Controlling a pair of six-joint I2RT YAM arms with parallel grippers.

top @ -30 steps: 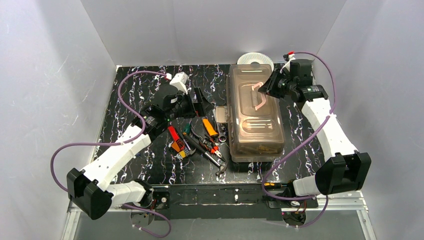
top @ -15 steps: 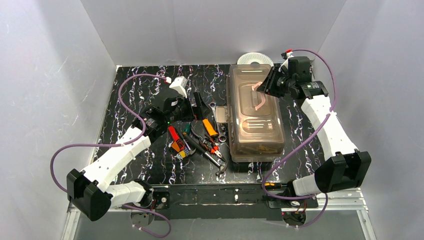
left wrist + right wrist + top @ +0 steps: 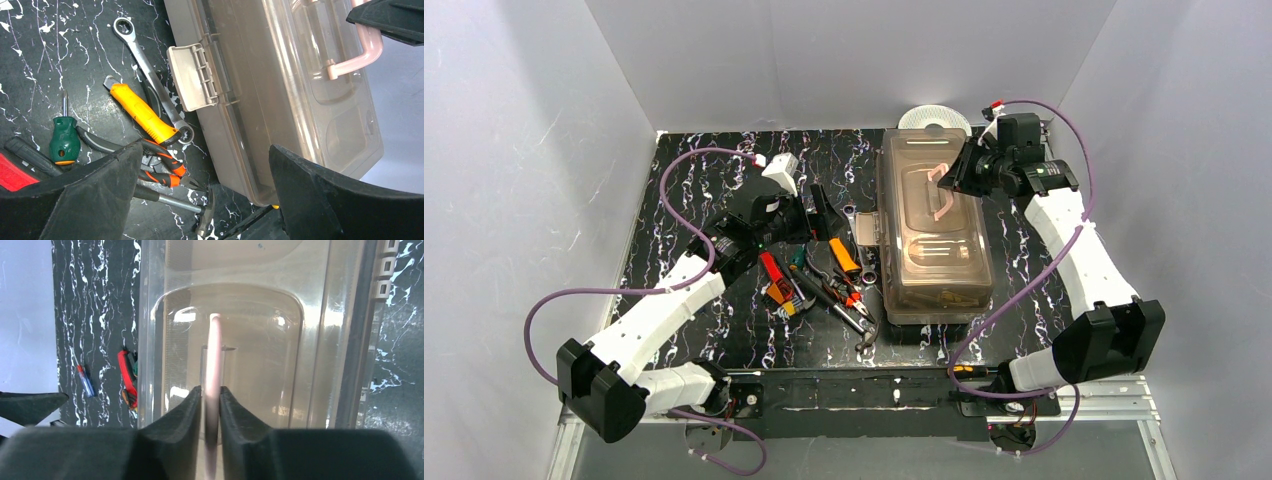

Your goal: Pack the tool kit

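Right wrist view has your right gripper (image 3: 211, 395) pinched narrow on the pale pink plastic carry handle (image 3: 215, 355), which stands up from the lid of the large translucent smoky-brown plastic toolbox (image 3: 934, 240). That box sits shut on the right half of the black marbled table (image 3: 694, 190). Its beige side latch (image 3: 192, 75) looks flipped outward, so the lid is probably free. Swing the handle up in an arc about the side opposite the latch, not straight up, or the whole box may lift. Your left gripper (image 3: 204, 155) hangs wide and empty over the green-handled screwdriver (image 3: 64, 142), red-handled pliers (image 3: 165, 172) and small steel hammer (image 3: 202, 220), which lie just left of the box. Use it to steady the base.
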